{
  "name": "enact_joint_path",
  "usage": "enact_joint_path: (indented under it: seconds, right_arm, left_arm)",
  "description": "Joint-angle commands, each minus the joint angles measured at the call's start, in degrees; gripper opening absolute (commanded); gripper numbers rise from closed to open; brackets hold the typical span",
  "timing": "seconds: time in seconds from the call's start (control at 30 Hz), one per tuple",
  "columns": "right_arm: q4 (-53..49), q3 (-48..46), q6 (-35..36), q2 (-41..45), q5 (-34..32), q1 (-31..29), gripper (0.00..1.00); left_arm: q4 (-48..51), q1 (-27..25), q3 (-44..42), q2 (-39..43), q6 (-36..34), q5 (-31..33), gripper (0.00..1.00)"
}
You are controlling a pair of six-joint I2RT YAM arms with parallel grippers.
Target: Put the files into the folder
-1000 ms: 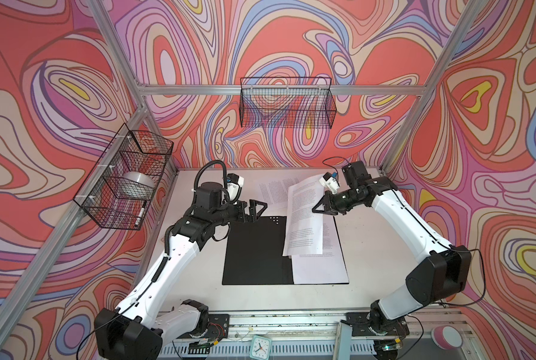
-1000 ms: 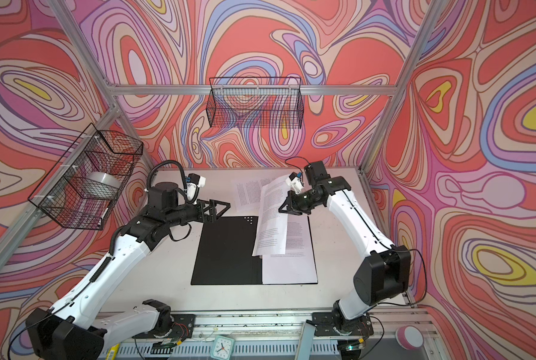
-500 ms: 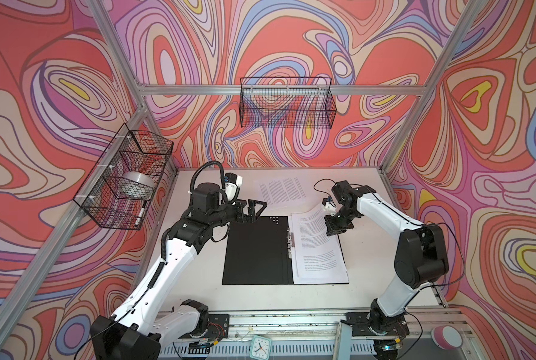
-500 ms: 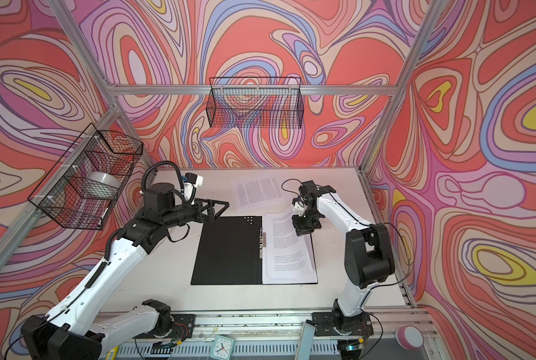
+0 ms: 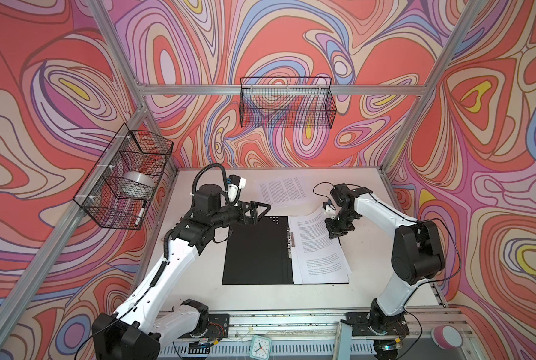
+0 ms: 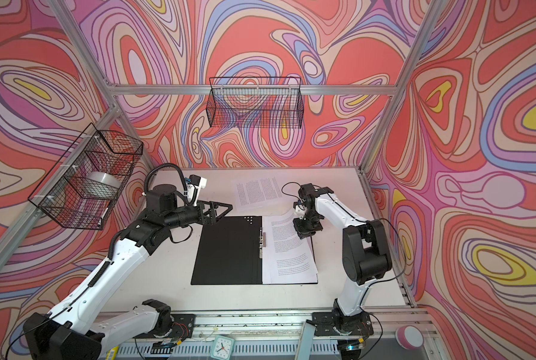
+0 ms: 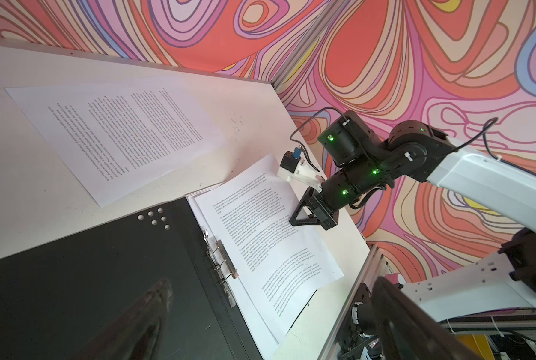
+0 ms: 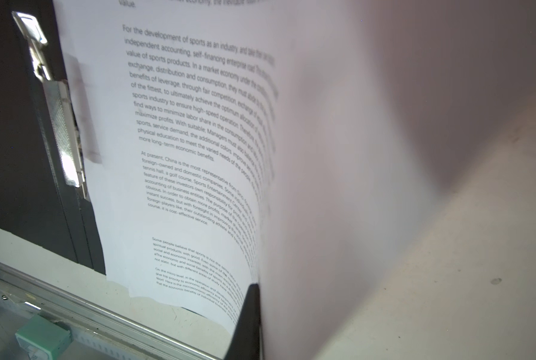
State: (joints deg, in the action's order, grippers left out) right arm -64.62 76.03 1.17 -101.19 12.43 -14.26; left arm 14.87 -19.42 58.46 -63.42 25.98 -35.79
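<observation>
On the folder's [image 5: 254, 249] right half the files [image 7: 260, 249] lie with the right end effector [image 7: 294, 221] pinched shut on the top sheet's edge, left end effector [image 5: 264, 208] hanging open, so a tug could skew them

The folder [image 5: 254, 249] lies open at centre of a top view; the files [image 5: 319, 249] lie on its right half. 1 sheet [image 5: 280, 190] lies on the table [image 5: 260, 299] just above.

Both arms pair glossy white shells with bulky black joint housings. The left arm [image 5: 179, 258] carries a ribbed black hose, the right arm [image 7: 484, 180] thin black cable and small green lights. The left hand [image 5: 265, 210] and right hand [image 7: 294, 219] are black, built of skeletal triangular frames.
</observation>
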Motion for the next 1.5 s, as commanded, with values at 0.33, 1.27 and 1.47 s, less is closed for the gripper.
enact_joint_path:
  seconds: [0.33, 1.27, 1.47]
  right_arm:
    - [-0.8, -0.4, -6.5, -2.4, 3.0, 0.2, 0.0]
    - [4.4, -4.3, -12.2, -0.8, 6.7, 1.2, 0.0]
    - [5.2, -4.5, -12.5, -0.7, 7.2, 1.3, 0.0]
  left_arm:
    - [-2.2, -0.2, -0.5, -0.3, 0.9, -1.7, 1.0]
    - [-2.7, -0.2, -0.7, -1.0, 1.9, -2.3, 1.0]
    - [-2.7, -0.2, -0.7, -1.0, 1.8, -2.2, 1.0]
